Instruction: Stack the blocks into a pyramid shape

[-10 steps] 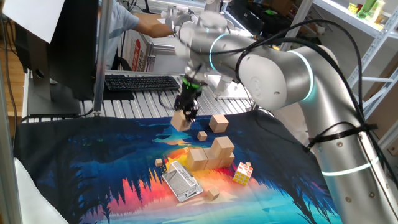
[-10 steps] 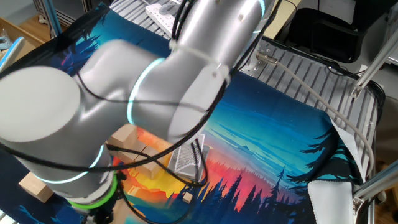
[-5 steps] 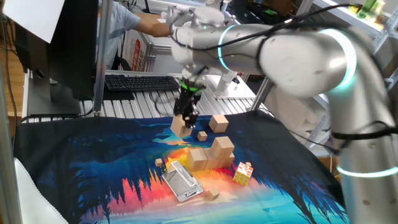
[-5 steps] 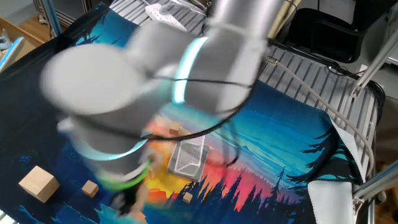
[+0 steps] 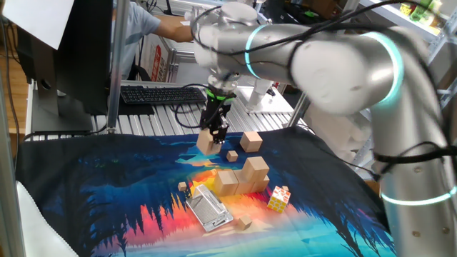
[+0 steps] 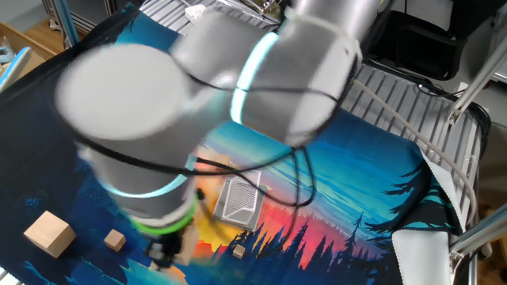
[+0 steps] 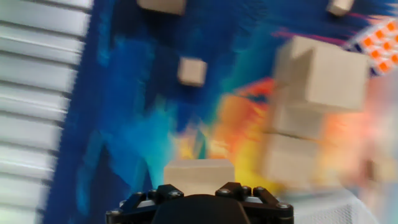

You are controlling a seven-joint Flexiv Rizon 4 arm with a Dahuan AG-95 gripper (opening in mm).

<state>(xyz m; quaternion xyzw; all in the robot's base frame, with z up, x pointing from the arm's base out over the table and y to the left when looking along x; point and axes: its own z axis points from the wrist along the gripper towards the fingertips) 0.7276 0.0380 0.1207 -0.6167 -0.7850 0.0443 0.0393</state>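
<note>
Colourful forest-print mat (image 5: 107, 193) over a slatted metal table, keyboard (image 5: 163, 93) behind. Gripper (image 5: 214, 133) points down, fingers clamped on one tan block (image 5: 207, 142) held above the mat. Stacked blocks (image 5: 243, 177) sit near, beside the puzzle cube (image 5: 279, 199); another block (image 5: 251, 141) lies apart.

Light-tan blocks (image 5: 241, 175), blue-orange forest-print mat (image 5: 107, 193)

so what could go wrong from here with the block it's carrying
The gripper holds a plain tan wooden cube above the colourful mat. Risks:
1. Lowered carelessly, it could knock the cube on top of the partly built stack off the stack.
2. The small wooden cube lies off to one side of the held cube and the stack and might get nudged.
</note>
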